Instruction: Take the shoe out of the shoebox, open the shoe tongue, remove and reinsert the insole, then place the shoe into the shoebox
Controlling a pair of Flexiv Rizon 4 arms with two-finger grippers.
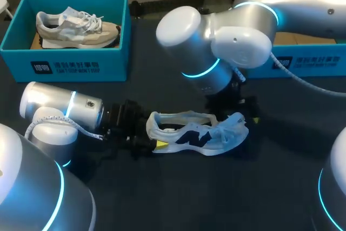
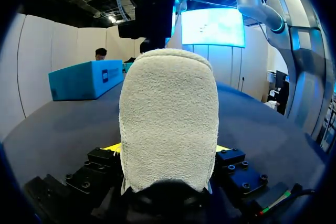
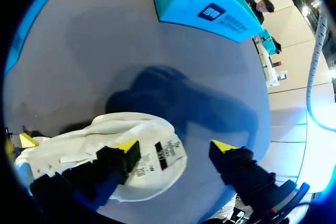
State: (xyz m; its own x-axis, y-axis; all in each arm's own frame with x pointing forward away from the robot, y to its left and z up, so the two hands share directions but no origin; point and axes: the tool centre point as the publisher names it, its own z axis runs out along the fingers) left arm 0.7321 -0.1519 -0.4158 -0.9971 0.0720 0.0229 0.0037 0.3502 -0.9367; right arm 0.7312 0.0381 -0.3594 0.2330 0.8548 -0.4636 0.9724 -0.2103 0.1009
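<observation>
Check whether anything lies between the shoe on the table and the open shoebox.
Nothing lies on the table between the white shoe and the teal shoebox. The box does already hold a beige sneaker, which takes up much of its floor.

Not much you can actually read here. The blue shoebox (image 1: 65, 67) has a black logo block and a line of characters on its front wall, too small to make out. The second blue box (image 1: 308, 62) carries the same kind of print. The shoe (image 1: 197, 133) has a tongue label (image 3: 164, 157) with black print, just beside one finger of your right jaws, and that print is unreadable too.
</observation>
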